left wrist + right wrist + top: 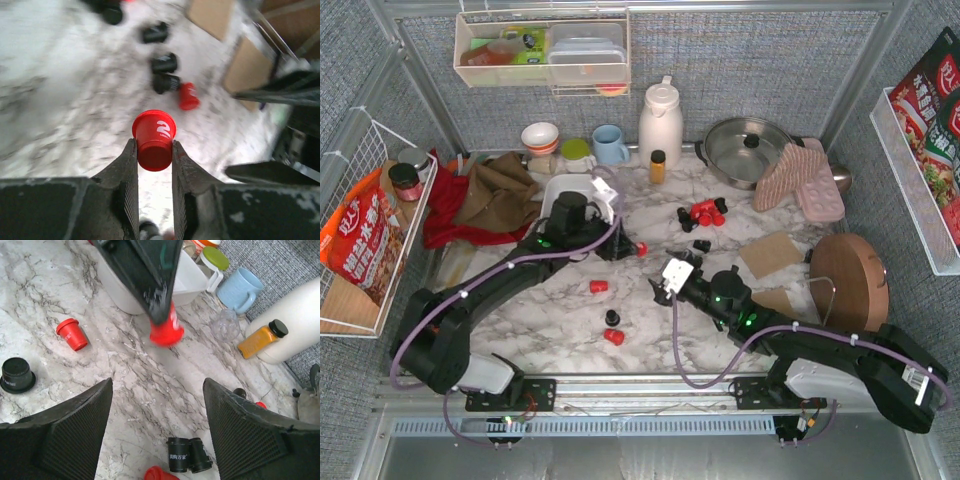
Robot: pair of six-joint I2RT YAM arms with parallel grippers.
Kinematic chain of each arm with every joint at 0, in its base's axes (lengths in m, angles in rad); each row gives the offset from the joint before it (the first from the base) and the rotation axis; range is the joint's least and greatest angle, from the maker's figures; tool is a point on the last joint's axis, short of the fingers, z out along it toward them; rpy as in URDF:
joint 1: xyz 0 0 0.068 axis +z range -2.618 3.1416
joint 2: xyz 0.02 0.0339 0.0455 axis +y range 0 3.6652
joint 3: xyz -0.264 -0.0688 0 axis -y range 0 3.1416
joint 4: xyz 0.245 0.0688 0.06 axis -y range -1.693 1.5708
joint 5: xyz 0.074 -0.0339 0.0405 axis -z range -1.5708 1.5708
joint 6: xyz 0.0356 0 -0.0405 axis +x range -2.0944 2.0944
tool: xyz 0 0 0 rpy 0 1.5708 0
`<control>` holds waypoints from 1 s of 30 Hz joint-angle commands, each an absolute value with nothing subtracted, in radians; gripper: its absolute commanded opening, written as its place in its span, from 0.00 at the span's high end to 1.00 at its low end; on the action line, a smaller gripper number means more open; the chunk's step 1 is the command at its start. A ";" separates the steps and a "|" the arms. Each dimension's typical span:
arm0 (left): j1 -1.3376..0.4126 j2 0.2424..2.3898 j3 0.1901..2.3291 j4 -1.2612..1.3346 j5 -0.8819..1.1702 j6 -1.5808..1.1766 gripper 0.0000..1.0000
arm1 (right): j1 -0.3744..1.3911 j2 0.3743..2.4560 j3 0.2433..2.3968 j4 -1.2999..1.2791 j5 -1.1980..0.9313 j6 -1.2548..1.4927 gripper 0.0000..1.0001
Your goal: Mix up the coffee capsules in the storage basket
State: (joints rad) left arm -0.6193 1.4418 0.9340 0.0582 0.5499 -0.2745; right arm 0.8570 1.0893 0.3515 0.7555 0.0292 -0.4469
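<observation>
The left jaws pinch a red coffee capsule point(154, 140) by its tapered sides, its wide rim pointing away from the wrist. It is held high over the marble, to the right of the white storage basket point(192, 282). The right jaws stand wide apart over the tabletop point(560, 325) with nothing between them. Loose capsules lie on the marble: a red one point(72, 334), a black one point(16, 375) and a cluster point(705, 212) farther back.

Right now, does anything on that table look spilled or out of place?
Yes. Red and black coffee capsules lie scattered over the marble table, several tipped on their sides, outside the white storage basket. The left pincer grips one red capsule.
</observation>
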 commanded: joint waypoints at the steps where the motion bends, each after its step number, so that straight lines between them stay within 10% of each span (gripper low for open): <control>1: -0.520 1.381 0.889 0.148 0.324 -0.320 0.92 | 0.855 1.080 0.394 0.690 0.079 -0.359 0.23; 15: -0.177 1.436 0.836 0.272 0.259 -0.411 0.73 | 0.906 1.512 0.753 0.355 -0.154 0.142 0.41; 21: -0.166 1.452 0.854 0.211 0.190 -0.394 0.42 | 0.985 1.624 0.869 0.230 -0.163 0.134 0.41; 30: -0.166 1.380 0.842 0.207 0.142 -0.392 0.20 | 1.041 1.703 0.964 0.048 -0.062 0.076 0.41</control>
